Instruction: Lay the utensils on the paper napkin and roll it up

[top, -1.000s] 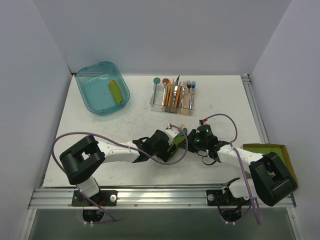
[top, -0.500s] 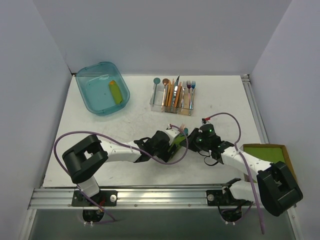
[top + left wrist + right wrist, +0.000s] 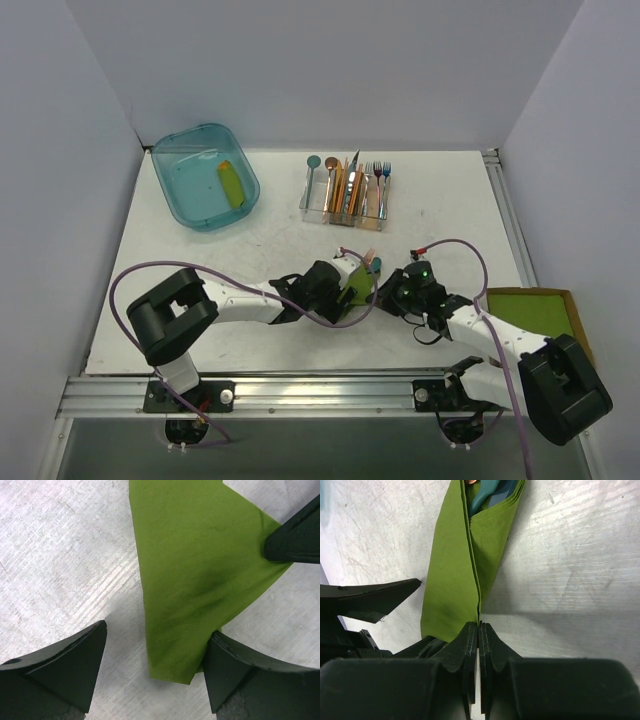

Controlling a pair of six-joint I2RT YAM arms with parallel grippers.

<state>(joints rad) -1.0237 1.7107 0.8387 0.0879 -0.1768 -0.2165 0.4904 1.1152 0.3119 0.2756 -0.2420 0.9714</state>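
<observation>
The paper napkin (image 3: 452,575) lies folded lengthwise between the two wrists, with the teal spoon (image 3: 487,492) poking from its far end. The right gripper (image 3: 479,627) reaches in low and pinches the napkin's seam, fingers pressed together. The left gripper (image 3: 155,635) stands spread wide astride the near corner. Since a second ago the right forearm has swung nearer the front edge. The teal tub (image 3: 190,205) holds a yellow-green roll (image 3: 232,184), and the clear caddy (image 3: 343,212) holds coloured cutlery.

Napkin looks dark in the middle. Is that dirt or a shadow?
Left wrist: probably shadow in a soft crease of the napkin; the black fingers show almost no detail. Right wrist: napkin sharp, grey shadow on the table beside it.
</observation>
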